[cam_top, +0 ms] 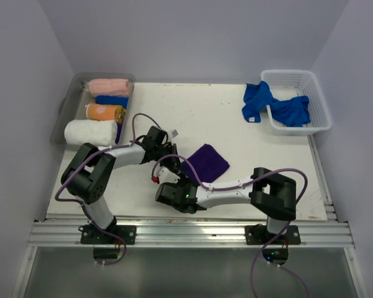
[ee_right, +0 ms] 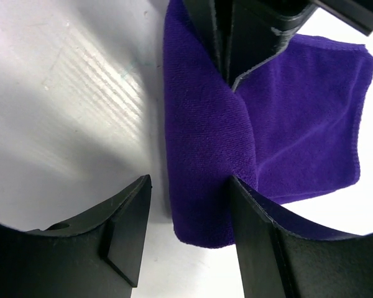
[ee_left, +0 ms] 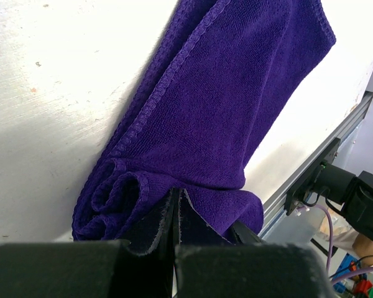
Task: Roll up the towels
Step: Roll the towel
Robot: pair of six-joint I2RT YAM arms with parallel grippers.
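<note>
Right hand [cam_top: 185, 177] is nearest. The arm reaches in low from its base and crosses left, with the wrist just off the surface [cam_top: 193, 118]. Its jaws are wide, nothing gripped. In the right wrist view the hand [ee_right: 189, 186] straddles the near folded edge of the purple towel [ee_right: 298, 124]. One finger is over the cloth and the other over bare surface.

The purple towel [cam_top: 206, 162] lies mid-surface between the two hands. It's folded, and one end is curled into a loose first turn that shows in the left wrist view [ee_left: 224, 112]. I'd call the roll started and nowhere near finished, since most of the cloth is flat.

Left hand [cam_top: 177, 156] comes in from the left with the forearm angled across toward the towel. Its jaws are fully closed [ee_left: 176, 198], pinching a fold of the purple towel right at the curled end.

Far left: the clear bin [cam_top: 63, 115] holds four rolled towels [cam_top: 105, 110] in pink, blue, orange and white. Those look done.

Far right: the white basket [cam_top: 287, 74] holds unrolled blue towels [cam_top: 290, 110], with one draped over its left rim. It looks like at least two, but I can't tell the exact count.

Estimate: four done, one in progress, and the basket is untouched.
</note>
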